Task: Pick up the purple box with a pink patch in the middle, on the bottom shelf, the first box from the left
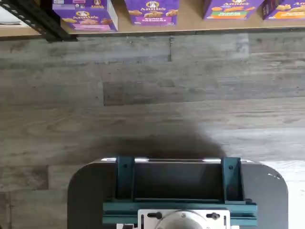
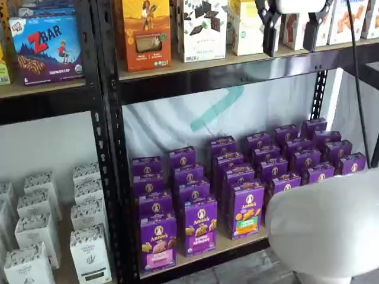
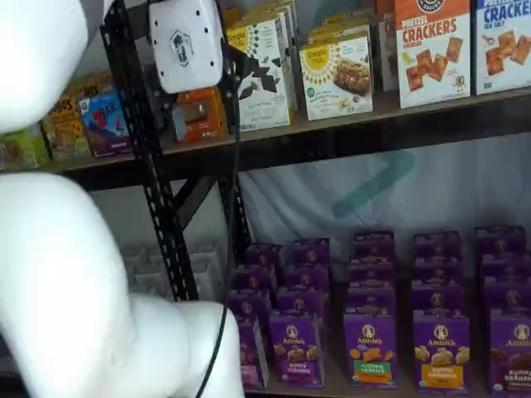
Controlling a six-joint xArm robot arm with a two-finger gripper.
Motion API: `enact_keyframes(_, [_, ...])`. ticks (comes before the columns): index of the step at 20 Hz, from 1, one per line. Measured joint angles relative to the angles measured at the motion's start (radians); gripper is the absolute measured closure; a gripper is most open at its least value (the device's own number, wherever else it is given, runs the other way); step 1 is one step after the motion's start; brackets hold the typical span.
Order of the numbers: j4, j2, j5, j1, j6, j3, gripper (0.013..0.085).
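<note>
The purple box (image 2: 158,241) with a pink band low on its front stands upright at the front left corner of the bottom shelf (image 2: 232,241), heading a row of like cartons. In the wrist view the purple box (image 1: 84,14) shows beside a black rack post, on the bottom shelf (image 1: 190,21). In a shelf view the purple box (image 3: 252,352) is partly hidden by my white arm. My gripper (image 2: 291,32) hangs high up in front of the upper shelf, far above and to the right of the box. It is open, with a wide gap and nothing between the fingers.
Several rows of purple cartons (image 2: 247,207) fill the bottom shelf. White cartons (image 2: 35,225) sit in the bay to the left, past a black post (image 2: 109,148). My white arm (image 2: 331,225) blocks the lower right. Grey plank floor (image 1: 152,95) lies below.
</note>
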Motion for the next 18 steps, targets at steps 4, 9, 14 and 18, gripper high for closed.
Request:
enact_keyframes(4, [0.010, 0.001, 0.000, -0.009, -0.005, 0.001, 0.0130])
enact_keyframes(9, [-0.003, -0.001, -0.023, 0.009, 0.006, 0.036, 0.0130])
enact_keyframes(14, [-0.019, -0.028, -0.105, 0.034, 0.025, 0.131, 0.0130])
enact_keyframes(18, [-0.020, -0.047, -0.179, 0.048, 0.039, 0.223, 0.0130])
